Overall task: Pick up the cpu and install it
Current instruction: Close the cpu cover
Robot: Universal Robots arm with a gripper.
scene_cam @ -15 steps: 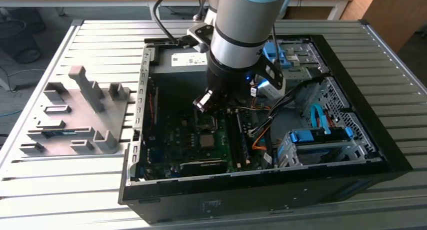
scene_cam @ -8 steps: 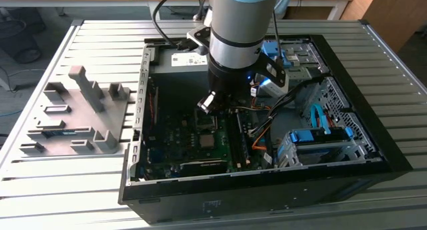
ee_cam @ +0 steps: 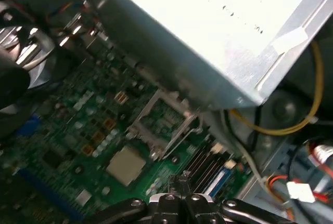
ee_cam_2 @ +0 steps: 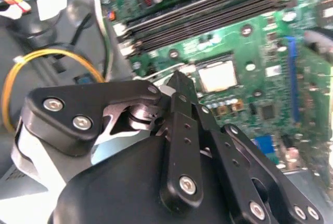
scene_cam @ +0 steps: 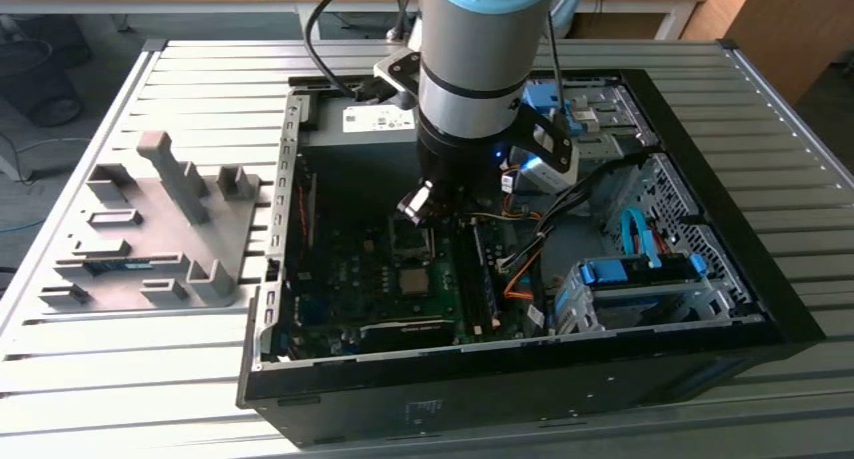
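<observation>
Your gripper (ee_cam_2: 179,81) hangs inside the case (scene_cam: 747,309) above the motherboard (ee_cam_2: 260,52), fingers together with nothing between them. The cpu (ee_cam_2: 217,75) already lies in its socket, just beyond the fingertips. The socket's metal frame (ee_cam: 164,112) looks raised; drop carelessly and you could clip it or skew the chip.

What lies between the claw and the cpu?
In the first wrist view, bare green motherboard with small components lies between the claw and the cpu.
</observation>
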